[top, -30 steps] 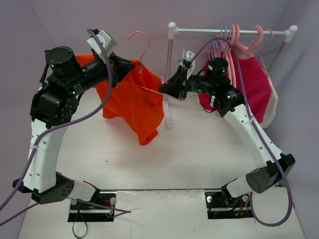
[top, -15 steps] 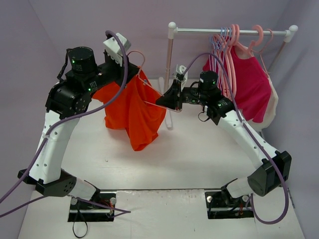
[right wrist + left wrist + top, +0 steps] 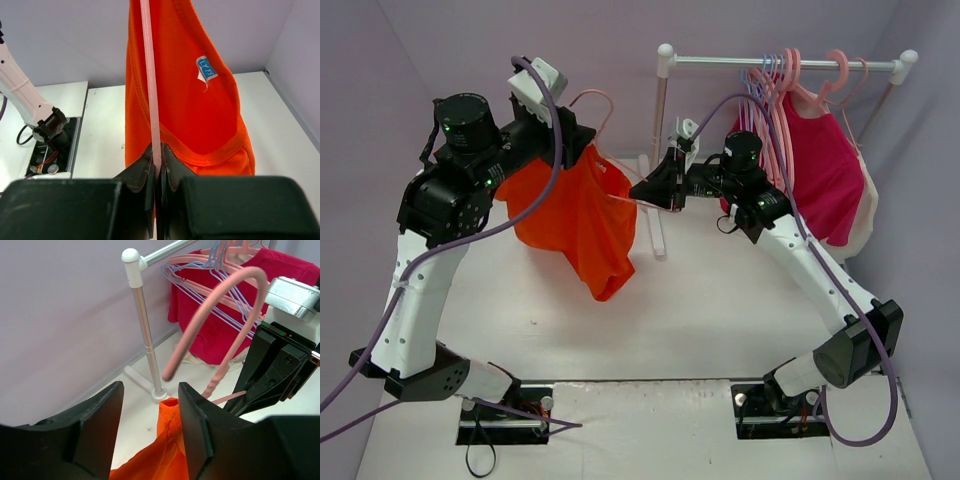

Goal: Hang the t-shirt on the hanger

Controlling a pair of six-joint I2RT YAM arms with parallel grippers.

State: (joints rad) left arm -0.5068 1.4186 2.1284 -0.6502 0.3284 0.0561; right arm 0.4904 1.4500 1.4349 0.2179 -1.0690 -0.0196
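We see the t-shirt [image 3: 578, 215] hanging in the air between the 2 arms, to the left of the rack's white post [image 3: 663, 110], draped in loose folds with its lowest corner pointing down toward the tabletop [image 3: 710, 310]. We cannot tell whether that corner touches the surface. In the right wrist view the neck opening gapes toward the camera, and the small blue label [image 3: 206, 68] shows inside it.

The hanger [image 3: 150, 75] runs through that opening. 1 thin pink arm of it comes straight out of the cloth, while its curved hook rises above the shirt's bunched top, next to the left arm's wrist.

The right claw [image 3: 156, 155] is pressed together on the pink arm of the hanger, pinching it just at the edge of the neck hem. The left claw [image 3: 150, 407] sits at the shirt's top. Its 2 fingers [image 3: 200, 425] stand spread apart, a fold of orange cloth rises in the gap between them, and the hook curves up beyond them. We cannot tell whether either finger touches the cloth.

Behind the right arm, the rack's rail [image 3: 720, 62] carries a magenta shirt [image 3: 830, 170], a bunch of pink hangers [image 3: 790, 75] and a few lavender hangers [image 3: 757, 88], all well apart from the orange shirt
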